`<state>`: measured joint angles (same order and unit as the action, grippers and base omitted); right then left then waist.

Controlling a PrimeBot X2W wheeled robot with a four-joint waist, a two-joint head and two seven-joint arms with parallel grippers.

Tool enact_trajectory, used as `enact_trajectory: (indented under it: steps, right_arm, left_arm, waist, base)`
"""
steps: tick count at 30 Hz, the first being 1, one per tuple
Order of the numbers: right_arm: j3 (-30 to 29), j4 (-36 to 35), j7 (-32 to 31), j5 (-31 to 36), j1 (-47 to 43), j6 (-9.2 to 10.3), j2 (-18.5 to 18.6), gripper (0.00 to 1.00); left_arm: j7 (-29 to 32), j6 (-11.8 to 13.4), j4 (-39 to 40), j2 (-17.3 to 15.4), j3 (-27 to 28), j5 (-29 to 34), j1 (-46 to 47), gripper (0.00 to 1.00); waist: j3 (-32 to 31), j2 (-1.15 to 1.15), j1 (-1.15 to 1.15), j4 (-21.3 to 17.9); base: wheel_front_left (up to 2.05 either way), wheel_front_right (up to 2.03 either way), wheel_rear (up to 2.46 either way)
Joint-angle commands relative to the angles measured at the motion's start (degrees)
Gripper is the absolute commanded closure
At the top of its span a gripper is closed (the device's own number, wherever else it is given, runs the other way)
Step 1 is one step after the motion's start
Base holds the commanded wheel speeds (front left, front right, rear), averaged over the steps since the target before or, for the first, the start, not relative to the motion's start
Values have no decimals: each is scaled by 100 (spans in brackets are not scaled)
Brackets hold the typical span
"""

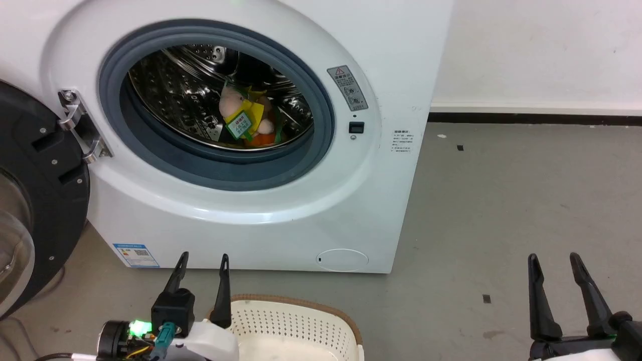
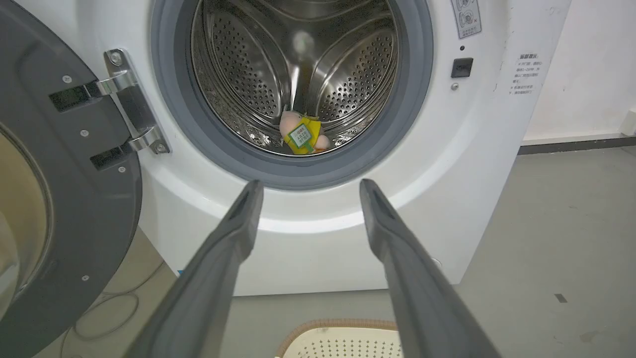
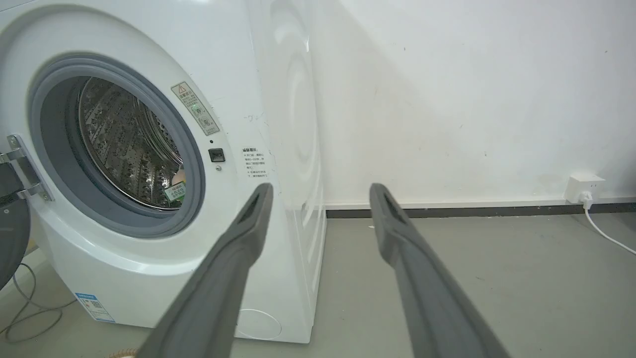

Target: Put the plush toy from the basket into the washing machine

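The plush toy [image 1: 247,119] lies inside the steel drum of the white washing machine [image 1: 251,210], near the drum's front bottom, its green-white tag facing out; the left wrist view shows the plush toy [image 2: 301,134] low in the drum, and the right wrist view catches a bit of the plush toy [image 3: 176,188] behind the grey ring. The dark door [image 1: 30,200] hangs open at left. The cream basket [image 1: 296,326] sits on the floor below the machine. My left gripper [image 1: 203,260] is open and empty above the basket's left rim. My right gripper [image 1: 554,260] is open and empty at lower right.
Grey floor [image 1: 501,210] stretches to the right of the machine up to a white wall with a dark skirting strip. A wall socket with a white cable [image 3: 586,191] sits low on that wall. Loose cable [image 3: 30,303] lies on the floor under the open door.
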<state>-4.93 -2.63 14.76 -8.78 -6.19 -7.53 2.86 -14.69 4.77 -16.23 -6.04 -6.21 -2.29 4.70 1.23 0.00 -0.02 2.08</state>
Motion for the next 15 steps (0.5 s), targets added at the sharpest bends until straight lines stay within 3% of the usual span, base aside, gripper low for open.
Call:
enact_trajectory:
  steps: [1, 7, 8, 15]
  right_arm:
    - [-7, -12, 24, -35, -85, 4, 1, 0]
    - [-31, -27, 24, -65, -148, 4, 1, 0]
    - [-32, -4, -2, -36, -77, 0, 0, 100]
    - [-20, 5, -35, -14, -59, 0, 0, 100]
  left_arm:
    - [-30, -35, 35, 16, 17, -23, -75, 0]
    - [-30, -93, -57, -13, 101, -36, -236, 0]
    - [1, -83, -61, -6, 101, -34, -170, 100]
    - [43, -94, -28, 3, 115, -28, -177, 100]
  waist:
    - [-37, 0, 2, -22]
    - [-67, 0, 2, -85]
    - [-69, 0, 2, -86]
    - [-71, 0, 2, -90]
  base:
    - [0, 0, 0]
    - [0, 0, 0]
    - [0, 0, 0]
    - [0, 0, 0]
